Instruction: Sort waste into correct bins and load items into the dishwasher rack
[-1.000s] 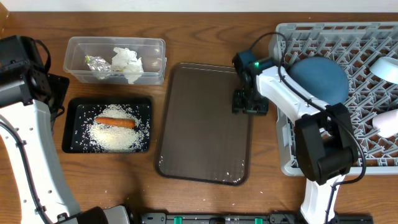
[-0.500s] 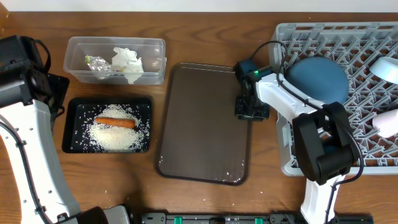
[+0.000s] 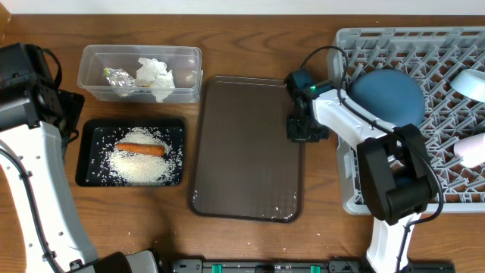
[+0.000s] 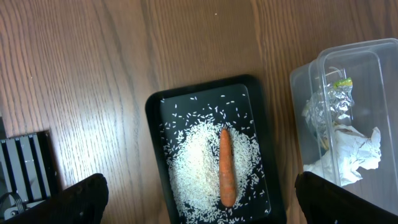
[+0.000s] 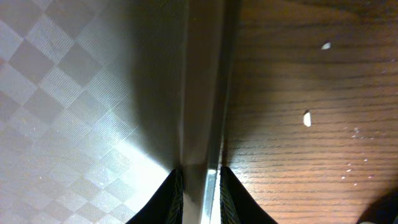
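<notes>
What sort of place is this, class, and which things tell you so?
Probably a dish-clearing station on a wooden table: a grey dishwasher rack, a brown serving tray, a clear waste tub.

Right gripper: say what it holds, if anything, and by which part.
The right gripper holds the brown tray, pinched by its rim on the side nearest the rack.

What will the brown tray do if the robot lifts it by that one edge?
It would probably stay stiff: the brown tray looks flat and hard. Pinched by the right tool on one thin rim only, it would likely tilt and hang down. Its smooth, shiny rim might slip.
</notes>
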You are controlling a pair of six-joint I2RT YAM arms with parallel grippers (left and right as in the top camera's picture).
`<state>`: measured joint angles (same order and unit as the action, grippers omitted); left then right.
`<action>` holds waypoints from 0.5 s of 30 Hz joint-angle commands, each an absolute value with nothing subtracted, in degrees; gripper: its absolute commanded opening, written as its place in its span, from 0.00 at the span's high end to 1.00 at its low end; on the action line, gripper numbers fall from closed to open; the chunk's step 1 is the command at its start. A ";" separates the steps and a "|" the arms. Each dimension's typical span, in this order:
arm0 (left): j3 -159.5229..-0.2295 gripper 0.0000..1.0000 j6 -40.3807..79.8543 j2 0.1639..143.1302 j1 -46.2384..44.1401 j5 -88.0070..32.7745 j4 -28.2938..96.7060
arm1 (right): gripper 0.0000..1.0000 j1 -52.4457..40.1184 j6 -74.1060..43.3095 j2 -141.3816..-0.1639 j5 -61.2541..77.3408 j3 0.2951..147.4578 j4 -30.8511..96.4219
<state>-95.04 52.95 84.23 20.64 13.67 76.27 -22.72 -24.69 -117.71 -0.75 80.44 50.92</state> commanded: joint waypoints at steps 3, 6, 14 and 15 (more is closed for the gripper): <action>-94.61 0.02 53.69 84.23 20.93 13.98 76.49 | 0.83 -20.45 -22.57 -117.86 -2.68 80.36 50.96; -94.61 0.02 53.69 84.23 20.93 13.98 76.47 | 0.90 -19.77 -21.91 -117.86 -2.59 80.36 50.63; -94.61 0.02 53.69 84.23 20.93 13.98 76.47 | 0.87 -19.42 -20.03 -117.86 -2.57 80.36 48.56; -94.61 0.02 53.69 84.23 20.93 13.98 76.47 | 0.85 -19.40 -19.86 -117.86 -2.57 80.38 48.21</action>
<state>-95.04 52.95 84.20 20.62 13.67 76.27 -20.16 -21.63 -117.69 -0.30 80.44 49.21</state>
